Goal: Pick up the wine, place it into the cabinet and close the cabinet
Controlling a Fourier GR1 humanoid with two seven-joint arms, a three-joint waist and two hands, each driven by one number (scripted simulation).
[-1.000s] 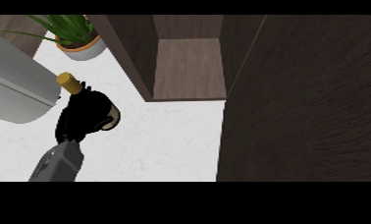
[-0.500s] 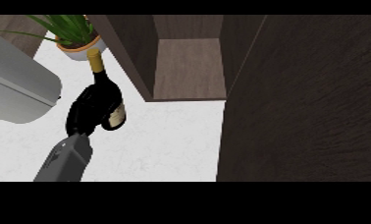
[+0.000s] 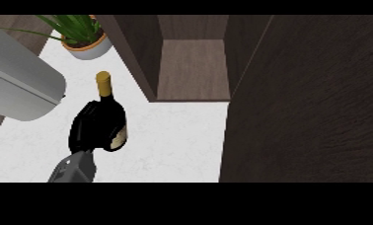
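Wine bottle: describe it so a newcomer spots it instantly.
Start at the open dark wood cabinet; on the white counter to its left, a black hand curls round the wine bottle. Only it has a dark body and gold-capped neck.

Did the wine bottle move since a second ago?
Yes. The wine bottle, held in the left hand, has moved right, away from the grey appliance and closer to the open cabinet.
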